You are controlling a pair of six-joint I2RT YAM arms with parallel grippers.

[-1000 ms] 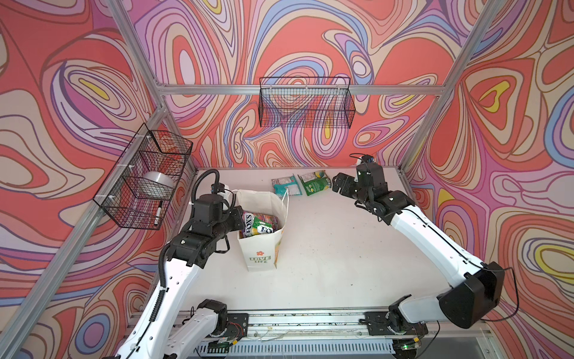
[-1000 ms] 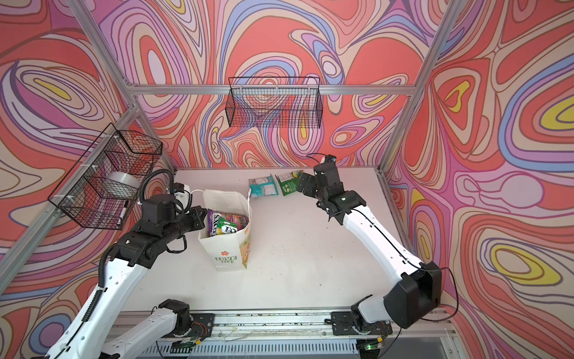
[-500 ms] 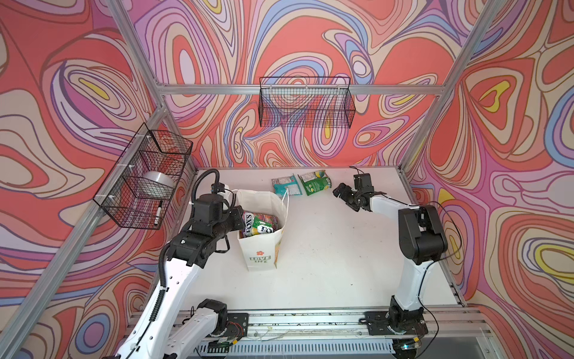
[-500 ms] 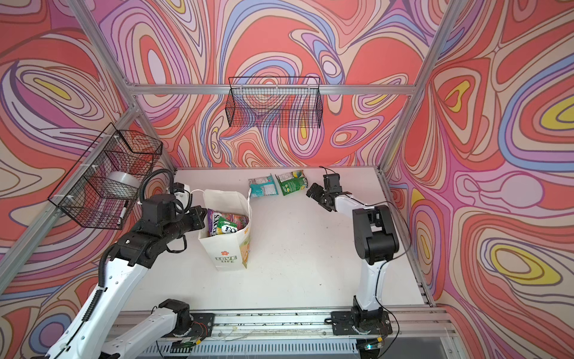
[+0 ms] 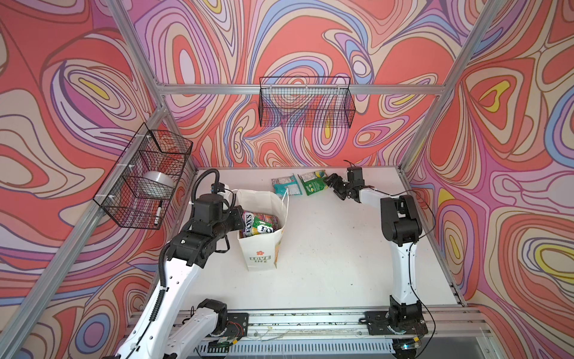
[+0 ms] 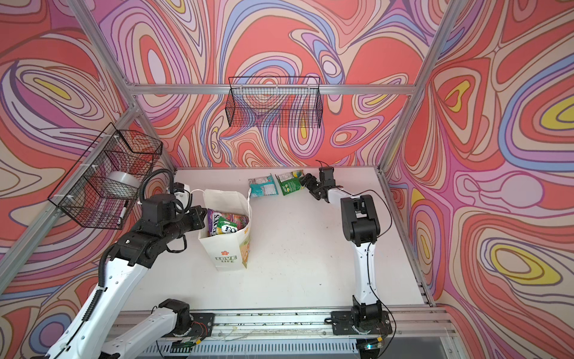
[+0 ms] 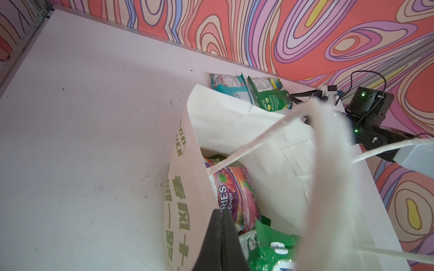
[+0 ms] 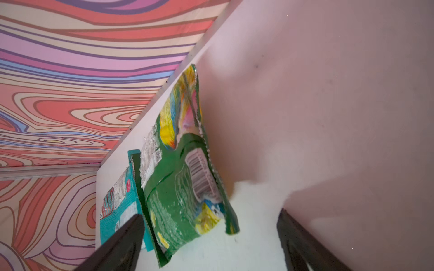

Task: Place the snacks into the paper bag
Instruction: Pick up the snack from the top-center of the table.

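- The white counter (image 5: 326,264) carries everything, and both arms reach over it from the near rail.
- The paper bag (image 5: 262,251) stands upright with its mouth open, right against the left end effector (image 5: 239,217). That end effector is pinched shut on the bag's rim and looks to be holding the mouth spread. From the right end effector (image 5: 330,184) the bag is well apart, off across the counter.
- The right end effector sits low by the back wall with its jaws wide apart and nothing gripped.
- A heap of snacks (image 5: 259,225), purple and green, already fills the bag just past the left end effector's tips.
- The green packet (image 5: 312,183) lies flat and crinkled, just ahead of the right end effector.
  - In the right wrist view its near end sits between the two fingers (image 8: 122,241).
  - Its long axis seems to run away from the end effector, roughly along the reach.
  - The right arm is far nearer and the left is busy with the bag, so I'd expect a short push forward and a squeeze.
- The teal packet (image 5: 285,186) lies beyond the green one from the right end effector. Their edges meet, but I cannot tell which overlaps.
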